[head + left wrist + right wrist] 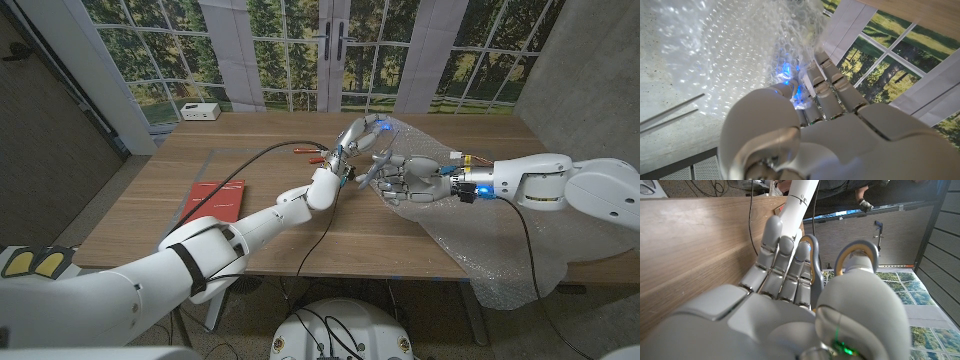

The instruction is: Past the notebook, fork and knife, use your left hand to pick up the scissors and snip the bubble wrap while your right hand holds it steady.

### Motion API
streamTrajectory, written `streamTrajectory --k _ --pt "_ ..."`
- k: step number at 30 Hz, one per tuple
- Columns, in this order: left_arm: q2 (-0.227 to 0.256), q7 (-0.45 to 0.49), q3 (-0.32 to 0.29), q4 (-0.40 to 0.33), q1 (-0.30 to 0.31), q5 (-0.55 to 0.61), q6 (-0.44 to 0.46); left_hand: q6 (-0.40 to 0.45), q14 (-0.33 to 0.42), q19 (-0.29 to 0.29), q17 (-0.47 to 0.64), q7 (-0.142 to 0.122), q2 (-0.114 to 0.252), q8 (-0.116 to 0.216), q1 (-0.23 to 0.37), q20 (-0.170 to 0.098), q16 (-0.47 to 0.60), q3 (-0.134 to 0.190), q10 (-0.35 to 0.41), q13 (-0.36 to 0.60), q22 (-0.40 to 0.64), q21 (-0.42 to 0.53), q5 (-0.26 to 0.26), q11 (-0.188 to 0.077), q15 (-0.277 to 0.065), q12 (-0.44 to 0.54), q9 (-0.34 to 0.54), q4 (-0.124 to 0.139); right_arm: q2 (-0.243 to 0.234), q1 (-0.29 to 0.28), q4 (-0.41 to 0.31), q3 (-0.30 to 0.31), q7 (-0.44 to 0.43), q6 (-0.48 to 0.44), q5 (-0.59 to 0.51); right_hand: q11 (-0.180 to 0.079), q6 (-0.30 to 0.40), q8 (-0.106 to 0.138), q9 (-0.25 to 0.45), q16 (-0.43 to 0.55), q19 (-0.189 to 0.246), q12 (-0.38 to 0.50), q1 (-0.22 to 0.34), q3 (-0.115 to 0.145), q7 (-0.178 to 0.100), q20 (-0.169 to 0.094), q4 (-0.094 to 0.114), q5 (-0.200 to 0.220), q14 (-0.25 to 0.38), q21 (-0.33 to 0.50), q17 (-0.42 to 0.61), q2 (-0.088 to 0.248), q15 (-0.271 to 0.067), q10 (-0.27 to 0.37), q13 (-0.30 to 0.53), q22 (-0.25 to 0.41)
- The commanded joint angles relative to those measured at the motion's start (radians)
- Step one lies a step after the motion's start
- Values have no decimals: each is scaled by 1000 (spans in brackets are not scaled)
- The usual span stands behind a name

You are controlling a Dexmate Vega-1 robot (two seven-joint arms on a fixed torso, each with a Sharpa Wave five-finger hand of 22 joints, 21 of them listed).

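Left hand [358,135] is up off the table [150,215], in the middle, with its fingers curled against a raised fold of the bubble wrap [490,250]. In the left wrist view the left hand [840,135] is right up against the shiny bubble wrap [730,55], and a blue light glows there. I cannot tell if it is gripping the wrap or only touching it.

Right hand [408,180] comes in from the right, just beside the left hand, over the edge of the wrap. The scissors [366,172] are at its fingertips, between the two hands. In the right wrist view the grey rings of the scissors [856,255] are around the right hand's thumb and fingers. That hand is holding them.

A red notebook [213,198] lies on the left side of the table, near the left arm. Small red-handled things [304,148] lie past it, near the left hand. A white box [200,111] sits at the far edge.
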Motion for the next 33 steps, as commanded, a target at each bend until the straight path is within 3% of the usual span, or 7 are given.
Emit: streamTrajectory --k 1,14,24,33 --pt "15 -2 -13 -38 17 11 8 11 4 -6 6 2 2 -5 8 -25 -2 6 14 1 1 7 -3 -2 -84 3 -2 -2 -21 1 -11 20 7 -6 -4 -5 -3 5 3 0 8 6 5 -6 7 -73 -2 -2 4 -3 2 9 -136 -1 2 0" --pt "15 5 -19 -22 12 17 -32 15 5 -11 8 -1 2 -15 6 -24 -3 7 13 -2 -1 9 -7 -2 -84 2 -11 -4 -35 13 -28 24 -3 -29 0 -2 -3 5 3 -5 9 6 8 -9 7 -73 -3 -3 4 -3 -2 12 -136 3 -4 -1" --pt "44 11 -39 -84 29 32 -50 19 6 -15 9 -3 2 -20 6 -23 -4 7 17 -8 -2 11 -9 -2 -84 1 -16 -6 -27 65 -22 -15 6 -50 -6 3 -6 4 2 -9 8 7 8 -12 8 -72 -3 -4 2 -3 -3 13 -136 -2 -1 0" --pt "48 1 -50 -96 31 40 -60 20 7 -17 11 -3 1 -25 5 -22 -4 7 19 -9 -2 12 -11 -2 -84 2 -19 -8 -25 96 -18 -37 8 -59 -8 -1 -6 5 2 -9 9 8 9 -14 9 -73 -2 -5 4 -4 -1 15 -136 -2 -1 -1"
